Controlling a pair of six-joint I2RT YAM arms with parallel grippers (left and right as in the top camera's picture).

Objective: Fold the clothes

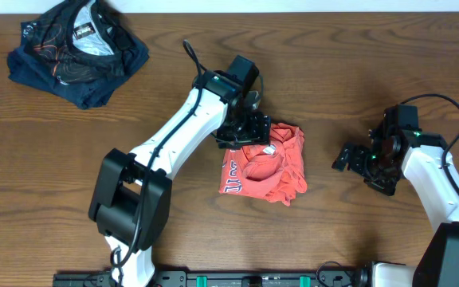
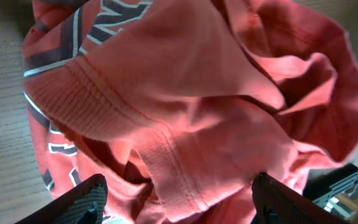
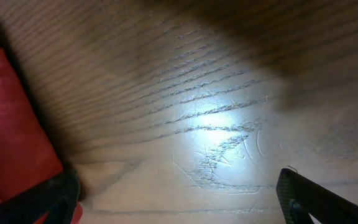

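Overhead: the T-shirt lies mid-table as a lumpy, bunched bundle, with white lettering showing along one edge. No flat panel or clean crease is visible. I judge the folding barely begun: the cloth needs spreading before any real fold, so nearly all the work is left. A dark garment sits in a heap far behind the left arm's reach line, well apart from the shirt. The left arm runs diagonally out from its base, elbow low and wrist tipped down. The left gripper is right over the bundle's far corner, so the shirt is directly beneath it and spreads away in front. The right arm is drawn in with a bent elbow. The right gripper is low over the bare table, aimed toward the shirt, with a gap of wood between its tips and the cloth. Left wrist: coral fabric fills everything ahead of the gripper, with the ribbed collar band folded across the middle. The two fingers stand wide apart, with cloth bulging between and below them. They are released, spread over the fabric and not pinching it. Right wrist: the fingers are fully spread, with only wood grain and a light glare between them, holding nothing. A red edge of shirt sits just beside the opposite fingertip, off to that side. Whether it touches, I cannot tell.
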